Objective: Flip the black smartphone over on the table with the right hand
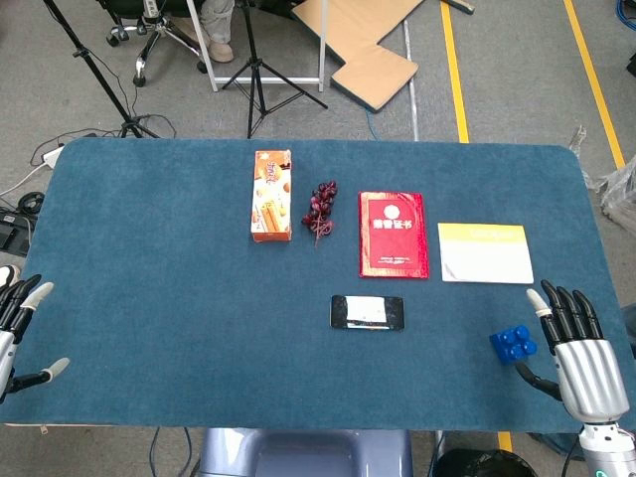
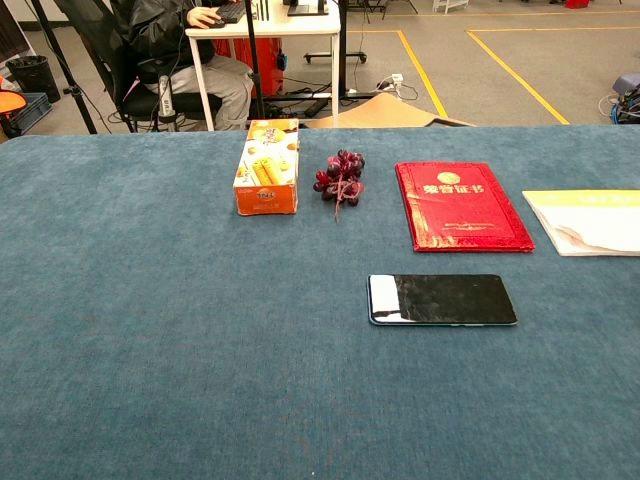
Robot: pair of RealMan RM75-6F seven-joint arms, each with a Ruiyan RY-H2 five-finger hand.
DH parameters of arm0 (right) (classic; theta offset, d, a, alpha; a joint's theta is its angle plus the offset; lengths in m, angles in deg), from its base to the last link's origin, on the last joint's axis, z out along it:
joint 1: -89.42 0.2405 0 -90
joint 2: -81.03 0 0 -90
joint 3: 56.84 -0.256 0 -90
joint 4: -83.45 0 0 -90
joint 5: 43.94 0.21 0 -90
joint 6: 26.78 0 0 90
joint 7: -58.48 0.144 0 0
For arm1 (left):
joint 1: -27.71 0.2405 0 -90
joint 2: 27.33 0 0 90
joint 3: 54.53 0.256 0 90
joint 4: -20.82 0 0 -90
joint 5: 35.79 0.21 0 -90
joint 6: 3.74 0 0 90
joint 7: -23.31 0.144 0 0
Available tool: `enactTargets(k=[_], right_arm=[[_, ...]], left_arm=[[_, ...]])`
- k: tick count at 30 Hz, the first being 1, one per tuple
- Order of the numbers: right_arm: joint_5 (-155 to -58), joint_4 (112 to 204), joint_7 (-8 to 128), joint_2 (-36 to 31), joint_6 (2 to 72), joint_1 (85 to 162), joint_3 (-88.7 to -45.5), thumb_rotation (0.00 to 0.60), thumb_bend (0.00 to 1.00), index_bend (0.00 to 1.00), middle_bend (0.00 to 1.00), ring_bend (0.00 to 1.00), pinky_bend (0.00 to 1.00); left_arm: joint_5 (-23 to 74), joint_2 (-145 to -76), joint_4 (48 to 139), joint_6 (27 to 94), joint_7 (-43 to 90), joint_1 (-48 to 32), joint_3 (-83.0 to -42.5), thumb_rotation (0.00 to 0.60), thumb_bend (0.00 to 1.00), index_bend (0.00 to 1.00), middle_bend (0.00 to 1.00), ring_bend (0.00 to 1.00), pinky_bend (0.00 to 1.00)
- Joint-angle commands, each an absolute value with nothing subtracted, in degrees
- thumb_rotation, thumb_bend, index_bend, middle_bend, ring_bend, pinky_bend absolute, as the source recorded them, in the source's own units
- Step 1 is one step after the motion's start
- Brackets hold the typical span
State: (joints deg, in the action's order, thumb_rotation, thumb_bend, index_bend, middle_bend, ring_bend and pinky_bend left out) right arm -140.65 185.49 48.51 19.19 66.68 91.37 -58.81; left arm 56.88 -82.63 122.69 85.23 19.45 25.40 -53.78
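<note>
Fingers [image 1: 562, 310] well right of smartphone [image 1: 368, 312]

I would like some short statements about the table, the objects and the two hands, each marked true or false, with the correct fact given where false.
1. The right hand is gripping the black smartphone. False: the hand is open near the table's right front edge, apart from the phone.
2. The smartphone lies flat in front of the red booklet. True.
3. The bunch of grapes lies between the orange box and the red booklet. True.
4. The blue toy brick sits on top of the yellow-and-white pad. False: it sits on the blue cloth, close beside the right hand.
5. The left hand holds nothing. True.
</note>
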Motion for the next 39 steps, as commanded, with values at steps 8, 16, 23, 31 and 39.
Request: enactTargets(k=[8, 16, 23, 31, 39], right_arm=[[-139.7, 184.9, 47.9, 17.9, 61.2, 93.9, -58.8, 0.6, 0.0, 0.01, 0.0, 0.0, 0.0], [-138.3, 184.6, 45.7, 14.1, 42.2, 106.8, -61.7, 0.6, 0.0, 0.0, 0.0, 0.0, 0.0], [-131.7, 183.1, 45.0, 7.8, 26.6, 118.4, -65.8, 0.6, 0.0, 0.02, 0.0, 0.0, 0.0], [-125.0, 177.1, 41.8, -0.5, 18.4, 126.3, -67.8, 0.6, 0.0, 0.08, 0.05, 0.0, 0.0], [-122.7, 169.4, 36.7, -6.8, 17.6, 129.8, -66.5, 0.6, 0.0, 0.14, 0.12, 0.01, 0.0]], left_arm=[[56.0, -82.7, 122.9, 84.6, 19.8, 25.1, -54.1, 0.6, 0.0, 0.0, 0.0, 0.0, 0.0], [53.1, -83.6, 122.7, 82.0, 21.5, 24.0, -55.0, 0.6, 0.0, 0.0, 0.0, 0.0, 0.0], [50.1, -84.2, 122.7, 80.3, 22.9, 23.2, -56.0, 0.6, 0.0, 0.0, 0.0, 0.0, 0.0], [46.6, -85.0, 121.3, 77.4, 23.5, 21.9, -57.0, 0.6, 0.0, 0.0, 0.0, 0.0, 0.0], [45.1, -85.1, 120.9, 76.0, 23.1, 21.3, -57.4, 0.6, 0.0, 0.0, 0.0, 0.0, 0.0]])
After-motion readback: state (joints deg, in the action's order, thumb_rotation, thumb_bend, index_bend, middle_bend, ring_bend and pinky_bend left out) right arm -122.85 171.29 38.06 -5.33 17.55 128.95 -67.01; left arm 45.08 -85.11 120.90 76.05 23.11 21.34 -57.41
